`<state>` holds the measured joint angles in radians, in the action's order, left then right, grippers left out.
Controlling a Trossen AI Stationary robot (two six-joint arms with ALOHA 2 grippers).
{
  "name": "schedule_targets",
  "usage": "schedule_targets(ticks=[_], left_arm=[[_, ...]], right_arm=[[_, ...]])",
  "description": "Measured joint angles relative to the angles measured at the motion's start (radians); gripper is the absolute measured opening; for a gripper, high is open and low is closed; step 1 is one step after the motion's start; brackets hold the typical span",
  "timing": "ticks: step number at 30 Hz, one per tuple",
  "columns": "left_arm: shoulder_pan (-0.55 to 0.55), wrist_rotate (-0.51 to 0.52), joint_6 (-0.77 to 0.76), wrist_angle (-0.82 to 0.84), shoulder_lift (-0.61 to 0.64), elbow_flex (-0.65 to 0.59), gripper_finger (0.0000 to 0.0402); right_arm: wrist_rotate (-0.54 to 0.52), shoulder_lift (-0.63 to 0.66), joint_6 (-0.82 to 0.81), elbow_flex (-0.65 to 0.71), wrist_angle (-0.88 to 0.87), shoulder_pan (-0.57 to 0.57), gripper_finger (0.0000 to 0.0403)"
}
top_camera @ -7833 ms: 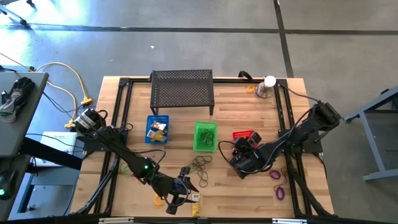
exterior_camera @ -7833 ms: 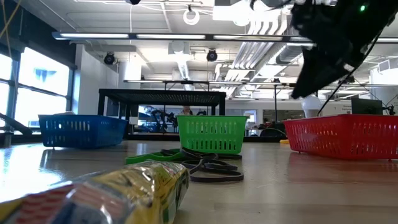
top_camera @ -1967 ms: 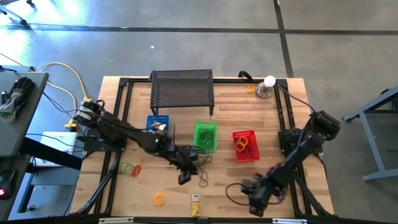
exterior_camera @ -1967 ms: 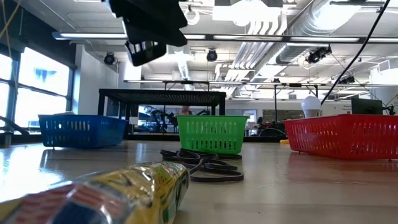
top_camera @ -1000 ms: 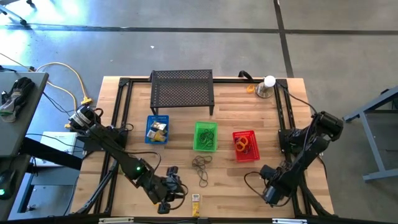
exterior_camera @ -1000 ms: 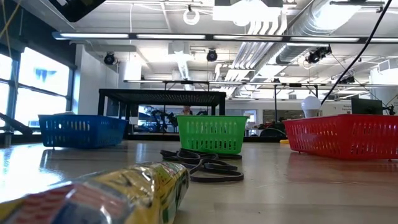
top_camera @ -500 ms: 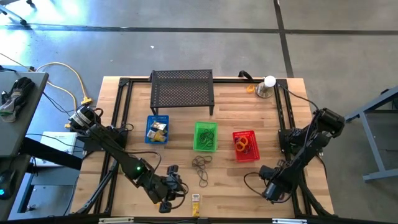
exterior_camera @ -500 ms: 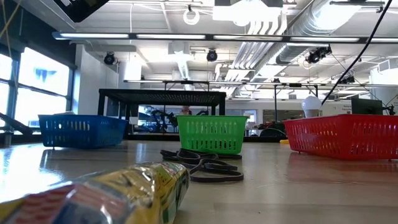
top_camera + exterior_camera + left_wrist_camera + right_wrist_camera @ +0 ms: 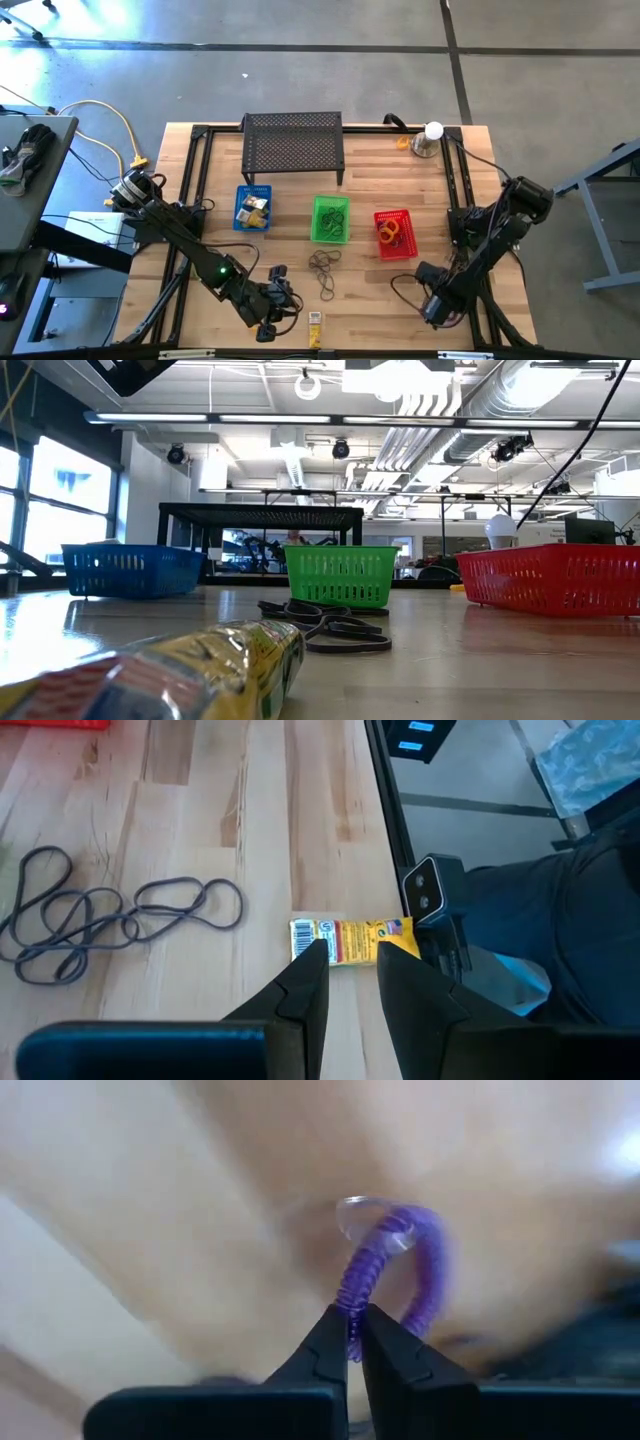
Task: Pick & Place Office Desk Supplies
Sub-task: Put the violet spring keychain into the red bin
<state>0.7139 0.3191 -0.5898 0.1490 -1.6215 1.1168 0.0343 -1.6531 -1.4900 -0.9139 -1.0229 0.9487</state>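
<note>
Purple coiled elastic loop (image 9: 400, 1270) is pinched between the closed tips of the right gripper (image 9: 352, 1325), near the front right corner of the wooden bench (image 9: 380, 300); ribbed, springy-looking plastic. In the high view the right gripper (image 9: 432, 310) sits low by the bench's right frame rail.

Yellow rectangular packet w/ printed label (image 9: 350, 940) lies flat by the front edge, abt mid-width; glossy wrapper, seen close and blurred in the low view (image 9: 190, 670). Left gripper (image 9: 350, 970) hovers to the left of it, fingers a little apart, nothing between them; in the high view it's at (image 9: 272, 318).

Dark thin rubber-band loops (image 9: 323, 266), a tangled bunch, lie on bare wood just in front of the green basket; also in the low view (image 9: 325, 622).

Containers, in a row across mid-bench:
- blue plastic lattice basket (image 9: 252, 209): yellow and pale small items inside, can't tell exactly what.
- green plastic lattice basket (image 9: 330, 219): dark loops inside.
- red plastic lattice basket (image 9: 395, 232): orange loops inside.

Black perforated metal stand (image 9: 293, 145) at the back edge. Silver cup w/ white ball (image 9: 428, 140) at the back right corner.
</note>
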Motion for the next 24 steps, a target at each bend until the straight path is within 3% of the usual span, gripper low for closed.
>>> schedule_targets(ticks=[7,10,14,24], left_arm=[[0.0,-0.001,0.007,0.0,0.0,0.0,0.0085],[0.0,-0.001,0.02,0.0,0.0,0.0,0.0085],[0.0,-0.001,0.022,-0.02,0.0,0.0,0.0085],[0.029,0.001,0.018,-0.041,-0.001,0.0,0.0085]], right_arm=[[-0.198,0.005,0.146,-0.21,-0.107,-0.032,0.0004],[-0.334,0.006,0.26,-0.276,-0.148,-0.076,0.0004],[-0.438,0.006,0.452,-0.314,-0.152,-0.168,0.0004],[-0.394,0.008,0.603,-0.272,-0.14,-0.432,0.0007]])
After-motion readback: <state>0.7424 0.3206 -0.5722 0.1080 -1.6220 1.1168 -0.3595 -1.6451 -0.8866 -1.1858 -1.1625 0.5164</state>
